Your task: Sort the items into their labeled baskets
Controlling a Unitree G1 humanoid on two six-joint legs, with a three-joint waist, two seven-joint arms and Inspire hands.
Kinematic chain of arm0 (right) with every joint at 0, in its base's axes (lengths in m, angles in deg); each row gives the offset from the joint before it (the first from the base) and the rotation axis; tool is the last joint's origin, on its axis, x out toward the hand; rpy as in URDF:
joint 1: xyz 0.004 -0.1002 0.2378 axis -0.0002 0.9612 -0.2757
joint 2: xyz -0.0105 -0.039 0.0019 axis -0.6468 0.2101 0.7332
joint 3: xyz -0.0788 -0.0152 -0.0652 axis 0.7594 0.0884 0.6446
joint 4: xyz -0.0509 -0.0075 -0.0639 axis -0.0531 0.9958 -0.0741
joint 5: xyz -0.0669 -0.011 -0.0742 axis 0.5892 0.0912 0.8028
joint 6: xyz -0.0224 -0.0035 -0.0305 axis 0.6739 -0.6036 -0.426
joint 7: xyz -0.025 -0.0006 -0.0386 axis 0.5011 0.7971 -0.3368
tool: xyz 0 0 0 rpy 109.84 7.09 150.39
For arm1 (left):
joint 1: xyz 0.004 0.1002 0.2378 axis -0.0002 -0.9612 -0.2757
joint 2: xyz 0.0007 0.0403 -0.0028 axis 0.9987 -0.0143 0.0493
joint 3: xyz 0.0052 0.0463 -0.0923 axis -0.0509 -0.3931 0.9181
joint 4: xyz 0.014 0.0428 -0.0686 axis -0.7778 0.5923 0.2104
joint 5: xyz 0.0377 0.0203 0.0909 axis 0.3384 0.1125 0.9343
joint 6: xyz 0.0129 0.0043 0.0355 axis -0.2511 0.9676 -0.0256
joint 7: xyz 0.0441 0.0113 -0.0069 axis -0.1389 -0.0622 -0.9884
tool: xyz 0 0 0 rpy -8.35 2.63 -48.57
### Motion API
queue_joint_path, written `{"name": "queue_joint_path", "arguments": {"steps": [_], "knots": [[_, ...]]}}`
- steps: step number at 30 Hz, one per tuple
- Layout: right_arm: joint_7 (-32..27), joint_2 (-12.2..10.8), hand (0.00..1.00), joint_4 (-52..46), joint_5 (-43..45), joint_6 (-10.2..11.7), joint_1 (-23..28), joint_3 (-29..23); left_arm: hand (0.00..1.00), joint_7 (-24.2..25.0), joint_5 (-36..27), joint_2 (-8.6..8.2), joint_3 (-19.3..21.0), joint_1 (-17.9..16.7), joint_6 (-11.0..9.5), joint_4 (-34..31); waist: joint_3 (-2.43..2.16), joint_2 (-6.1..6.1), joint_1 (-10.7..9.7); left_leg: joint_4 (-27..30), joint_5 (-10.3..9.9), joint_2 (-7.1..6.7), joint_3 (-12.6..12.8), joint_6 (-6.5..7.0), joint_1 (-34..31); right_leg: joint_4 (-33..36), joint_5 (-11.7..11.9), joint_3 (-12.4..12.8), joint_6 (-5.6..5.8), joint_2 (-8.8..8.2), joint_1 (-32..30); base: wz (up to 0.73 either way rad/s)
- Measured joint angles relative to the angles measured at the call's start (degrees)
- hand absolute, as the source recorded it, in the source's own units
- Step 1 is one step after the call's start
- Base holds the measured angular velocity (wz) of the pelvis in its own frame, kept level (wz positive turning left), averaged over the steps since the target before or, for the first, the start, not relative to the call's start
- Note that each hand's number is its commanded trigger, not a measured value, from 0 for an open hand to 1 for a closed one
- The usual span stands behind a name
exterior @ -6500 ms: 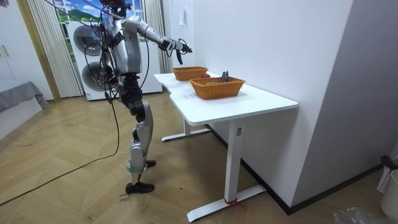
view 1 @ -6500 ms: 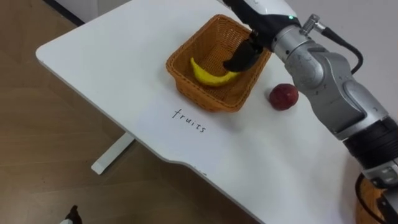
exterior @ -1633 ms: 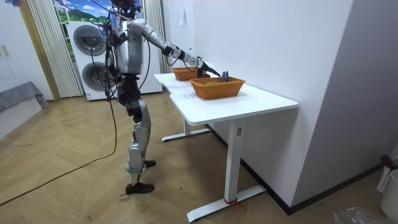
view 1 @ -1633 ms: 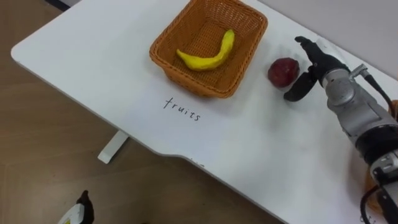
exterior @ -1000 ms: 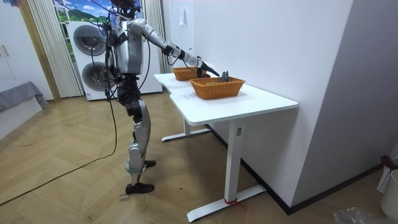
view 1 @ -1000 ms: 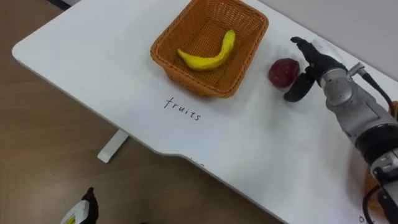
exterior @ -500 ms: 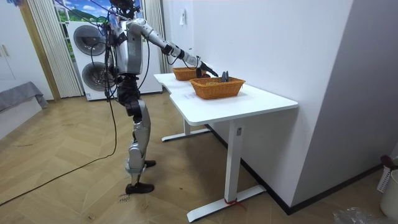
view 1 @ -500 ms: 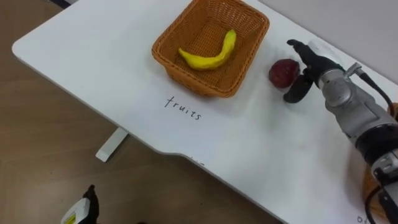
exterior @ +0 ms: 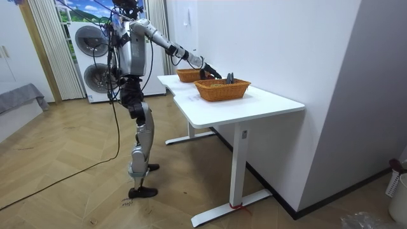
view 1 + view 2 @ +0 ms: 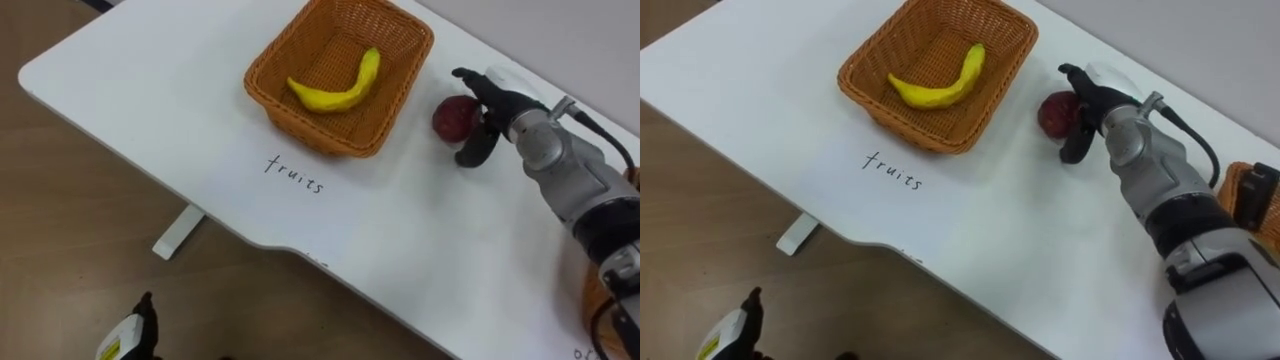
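Right robot hand [image 10: 498, 106] unclenched, fingers and thumb either side of red apple [image 10: 452, 118] beside basket [image 10: 322, 137].

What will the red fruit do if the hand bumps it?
The red fruit looks round, so on the table it would probably roll if nudged. The right hand is open with fingers and thumb either side of it, which may block that. Its skin looks smooth, so a loose hold might slip.

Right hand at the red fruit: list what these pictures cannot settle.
- Right hand and round red fruit: eye views, fingers cover the fruit's right side, contact unclear.
- Second brown woven basket: right eye view, cut off by the edge, contents unreadable.
- Room view: hand and fruit too small.
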Motion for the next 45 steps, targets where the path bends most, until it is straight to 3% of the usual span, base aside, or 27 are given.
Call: {"name": "queue_joint_path", "arguments": {"steps": [16, 37, 45], "knots": [[1.16, 0.21, 0.0, -0.92, 5.37, -0.53, 0.0, 0.25, 0.0, 0.01, -0.01, 0.64, -0.04, -0.03, -0.02, -0.01, 0.02, -0.23, 1.48, 0.22, -0.01, 0.03, -0.01, -0.01, -0.61, 0.0, 0.03, -0.05, -0.04, 0.05, -0.47, 0.0], [1.19, 0.38, 0.0, -2.51, 7.43, -0.54, 0.19, 1.01, 0.0, 0.12, -0.06, 0.87, -0.11, 0.06, -0.11, -0.02, 0.01, -0.53, 1.4, 0.11, -0.01, 0.03, -0.27, -0.02, -0.86, -0.01, 0.03, -1.42, -0.05, 0.03, -0.6, 0.0], [3.33, 2.05, 0.0, -3.94, 6.21, -0.57, 0.1, 4.03, 0.0, 0.1, -0.06, 1.04, -1.26, 0.22, -0.12, 0.04, 0.01, -0.74, 1.36, 0.07, -0.01, 0.01, -0.44, -0.02, -0.93, -0.01, 0.03, -1.51, -0.05, 0.04, -0.58, 0.0]]}}
